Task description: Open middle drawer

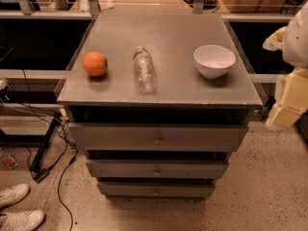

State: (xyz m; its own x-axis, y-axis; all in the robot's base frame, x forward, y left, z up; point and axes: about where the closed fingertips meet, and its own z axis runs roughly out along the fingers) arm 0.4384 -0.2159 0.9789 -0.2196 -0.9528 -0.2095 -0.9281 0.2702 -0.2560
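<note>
We judge this to be the approach step: the gripper [288, 107] hangs at the right edge of the frame, well apart from the middle drawer [120, 169] at lower centre, and we cannot tell how open it is, so next it must reach the small knob [157, 170] and pull

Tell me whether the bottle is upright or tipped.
Tipped: the bottle lies on its side on the cabinet top, between the orange and the bowl. The gripper hangs at the right edge, off the cabinet.
</note>
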